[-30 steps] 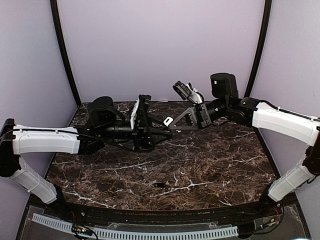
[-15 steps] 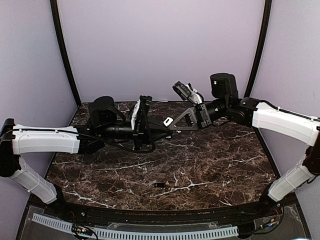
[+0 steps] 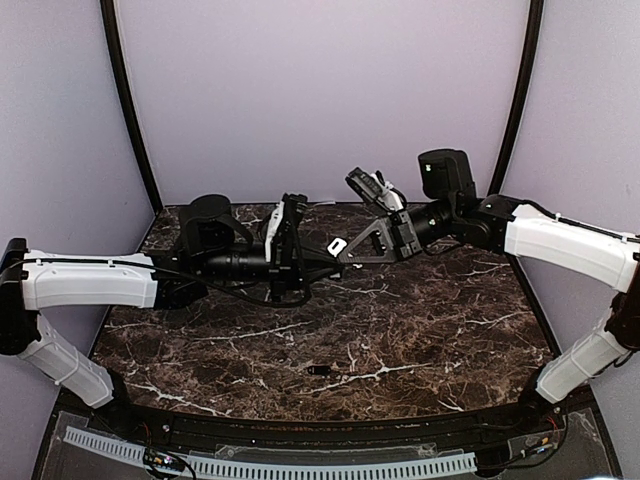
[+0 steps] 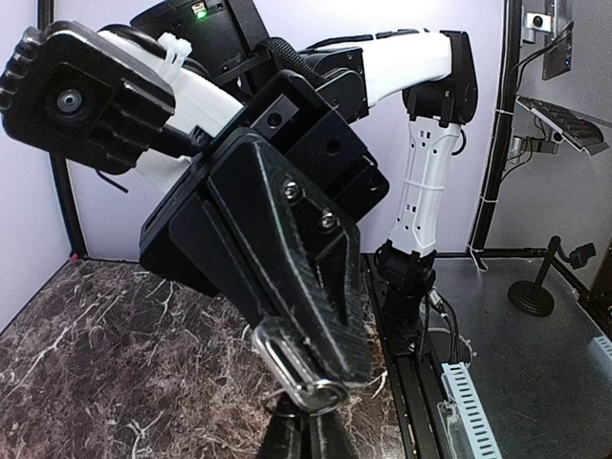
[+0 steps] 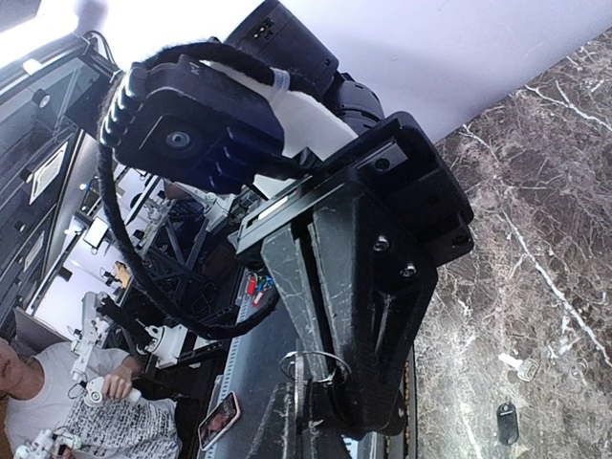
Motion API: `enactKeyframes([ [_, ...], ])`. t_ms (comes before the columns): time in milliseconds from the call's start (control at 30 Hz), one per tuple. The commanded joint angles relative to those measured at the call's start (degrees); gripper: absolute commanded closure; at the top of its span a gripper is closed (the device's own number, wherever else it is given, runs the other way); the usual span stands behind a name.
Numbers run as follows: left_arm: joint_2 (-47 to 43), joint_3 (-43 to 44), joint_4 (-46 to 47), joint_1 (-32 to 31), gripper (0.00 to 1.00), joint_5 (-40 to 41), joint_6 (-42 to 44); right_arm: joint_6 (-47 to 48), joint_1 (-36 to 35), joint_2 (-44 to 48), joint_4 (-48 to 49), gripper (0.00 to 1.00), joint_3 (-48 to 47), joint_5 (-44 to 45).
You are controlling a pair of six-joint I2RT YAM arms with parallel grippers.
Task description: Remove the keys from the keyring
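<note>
Dark marble worktop (image 3: 430, 330). Above its far middle, the left pincer (image 3: 332, 264) and right pincer (image 3: 347, 252) meet tip to tip. Both are pinched on the keyring (image 4: 304, 381), held in the air. A black fob and a silvery key (image 3: 318, 371) lie on the worktop, well apart, nearer the front.

Soft, even light; overhead view sharp.
Right wrist view blows out at 11 o'clock; both wrist views bend at edges.
</note>
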State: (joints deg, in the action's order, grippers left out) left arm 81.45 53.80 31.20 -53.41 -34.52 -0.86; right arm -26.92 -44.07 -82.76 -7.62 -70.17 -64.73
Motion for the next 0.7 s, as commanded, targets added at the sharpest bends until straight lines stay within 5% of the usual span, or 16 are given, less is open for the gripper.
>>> enactKeyframes([
  [0, -2.27, -0.41, -3.89, 0.22, 1.00, 3.39, 0.83, 3.18, 0.21, 0.85, -3.61, 1.00, -2.12, 0.54],
  [667, 0.28, 2.70, -19.01, 0.15, 1.00, 6.26, 4.77, 7.34, 1.44, -0.86, -8.63, 1.00, -5.24, 2.11],
])
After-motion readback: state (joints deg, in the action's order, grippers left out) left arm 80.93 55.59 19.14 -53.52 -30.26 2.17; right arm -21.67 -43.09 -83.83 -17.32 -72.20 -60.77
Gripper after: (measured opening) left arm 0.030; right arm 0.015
